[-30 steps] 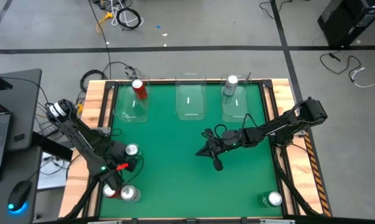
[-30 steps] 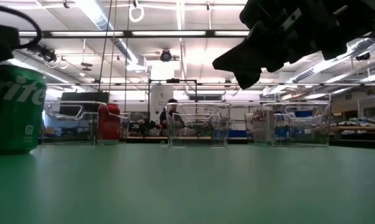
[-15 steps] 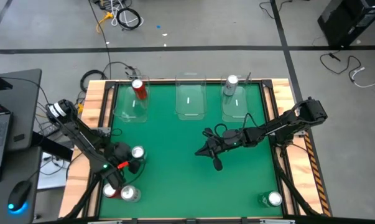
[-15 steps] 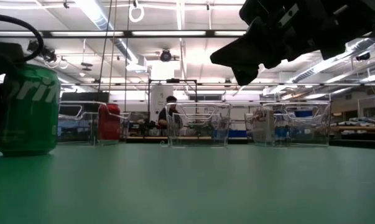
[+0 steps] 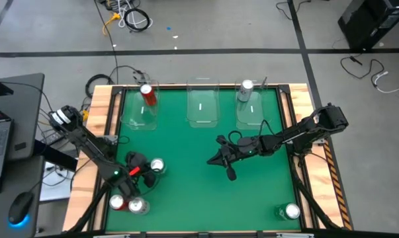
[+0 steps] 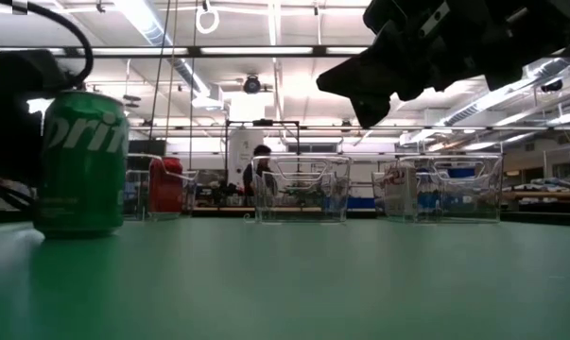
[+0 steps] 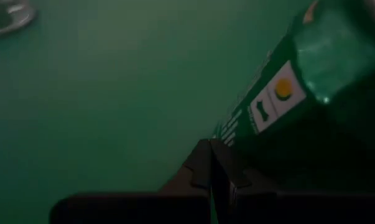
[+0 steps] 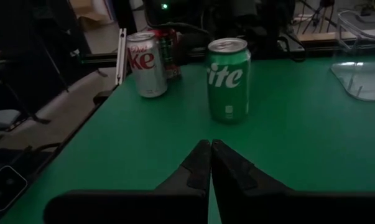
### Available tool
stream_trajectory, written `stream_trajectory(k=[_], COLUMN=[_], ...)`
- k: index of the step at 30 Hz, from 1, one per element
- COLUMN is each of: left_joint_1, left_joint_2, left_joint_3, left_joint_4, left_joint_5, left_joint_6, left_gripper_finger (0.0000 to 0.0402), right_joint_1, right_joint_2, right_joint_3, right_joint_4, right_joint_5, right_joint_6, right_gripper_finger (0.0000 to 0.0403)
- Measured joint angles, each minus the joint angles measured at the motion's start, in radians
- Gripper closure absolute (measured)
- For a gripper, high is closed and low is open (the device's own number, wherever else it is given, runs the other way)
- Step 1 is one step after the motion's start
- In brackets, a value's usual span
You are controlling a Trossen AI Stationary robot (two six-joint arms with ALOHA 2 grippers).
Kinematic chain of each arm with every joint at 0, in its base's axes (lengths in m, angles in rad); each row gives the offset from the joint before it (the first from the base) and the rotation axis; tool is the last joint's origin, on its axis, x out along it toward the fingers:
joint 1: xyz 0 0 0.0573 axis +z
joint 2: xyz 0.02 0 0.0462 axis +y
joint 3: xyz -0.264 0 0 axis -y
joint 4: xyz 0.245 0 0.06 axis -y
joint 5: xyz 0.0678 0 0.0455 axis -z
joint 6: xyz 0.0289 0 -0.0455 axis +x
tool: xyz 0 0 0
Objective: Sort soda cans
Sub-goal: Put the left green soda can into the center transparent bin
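Green can: the one at the left gripper [image 5: 146, 170] is a green can [image 5: 157, 165] with white lettering and a shiny silver top, upright on the desk [image 5: 199, 198]
Left gripper: at the desk's left-front part, shut on nothing just beside the green can; in its wrist view the can's side fills the frame right against the fingers
Right gripper: [image 5: 219, 160] raised over the desk's middle, pinched closed with nothing in it, fingertips meeting in its wrist view
Red can and silver can: red can [image 5: 117, 203] and silver can [image 5: 139, 206] stand just beside each other at the left-front corner, near the left gripper; the silver one carries red script, the red one partly hidden behind it in the right wrist view
Second green can: second green can [image 5: 289, 211] alone at the right-front corner, well apart from both grippers
Hard to make out: the left gripper's fingers are mostly covered by the arm from above; in the low view only a dark mass shows left of the green can, and the right gripper is cut off by the frame's top
Bins: three clear bins along the far edge
Left bin: [image 5: 140, 109] holds one upright red can
Middle bin: [image 5: 202, 106] shows only a white mark on its clear floor
Right bin: [image 5: 250, 106] holds one upright can with a silver top; its side colour cannot be told
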Motion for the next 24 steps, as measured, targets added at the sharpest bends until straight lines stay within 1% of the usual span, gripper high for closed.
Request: stream_trajectory(k=[3, 13, 20, 24], left_joint_1=[0.024, 0.098, 0.144, 0.171], left_joint_2=[0.000, 0.000, 0.000, 0.000], left_joint_3=[0.000, 0.000, 0.000, 0.001], left_joint_4=[0.067, 0.299, 0.447, 0.558], left_joint_5=[-0.021, -0.037, -0.041, -0.036], left_joint_6=[0.075, 0.308, 0.447, 0.554], left_gripper_finger=[0.0401, 0.0401, 0.0401, 0.0401], right_joint_1=[0.000, 0.000, 0.000, 0.000], right_joint_2=[0.000, 0.000, 0.000, 0.000], right_joint_3=[0.000, 0.000, 0.002, 0.044], right_joint_4=[0.000, -0.001, -0.002, -0.027], right_joint_5=[0.000, -0.004, -0.036, -0.070], right_joint_6=[0.000, 0.007, 0.030, 0.042], right_gripper_finger=[0.0378, 0.0375, 0.0361, 0.0352])
